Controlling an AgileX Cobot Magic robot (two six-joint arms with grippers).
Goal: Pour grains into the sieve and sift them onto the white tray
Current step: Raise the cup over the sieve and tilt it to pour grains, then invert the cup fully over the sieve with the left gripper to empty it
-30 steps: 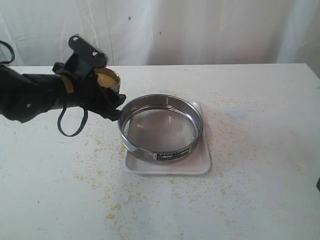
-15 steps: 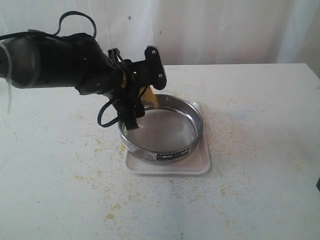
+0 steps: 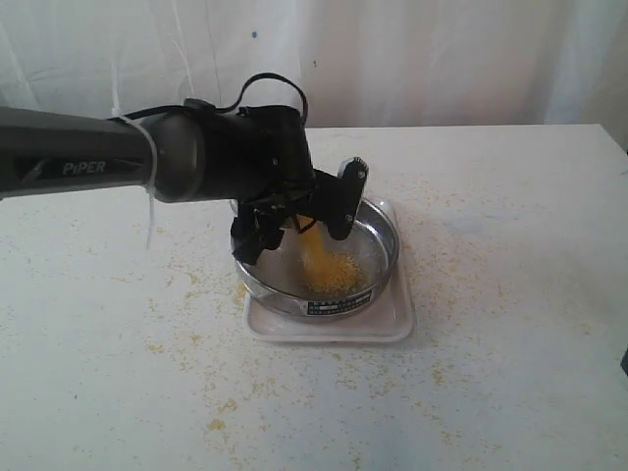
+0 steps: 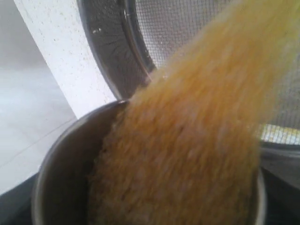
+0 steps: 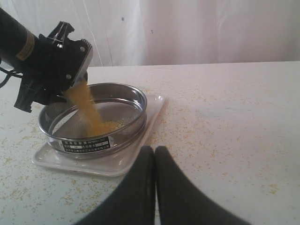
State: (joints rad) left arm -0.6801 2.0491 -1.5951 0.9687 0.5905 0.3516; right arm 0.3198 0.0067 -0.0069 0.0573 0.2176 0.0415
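My left gripper (image 3: 299,218) hangs over the sieve (image 3: 285,294), shut on a small steel cup (image 4: 61,164) that is tipped steeply. Yellow grains (image 3: 312,250) stream out of the cup and heap up on the mesh (image 3: 339,277). In the left wrist view the grains (image 4: 187,150) fill the cup's mouth, with the sieve's mesh (image 4: 178,28) beyond. The sieve stands on the white tray (image 3: 392,319). My right gripper (image 5: 154,152) is shut and empty, low over the table in front of the tray (image 5: 117,164). It is outside the exterior view.
Loose yellow grains (image 3: 221,407) are scattered over the white table (image 3: 510,294), mostly around the tray. A white curtain (image 3: 442,59) hangs behind the table's far edge.
The left arm swung from left of the sieve to above it and tipped the cup. Grains now pour out and a heap has formed on the mesh.
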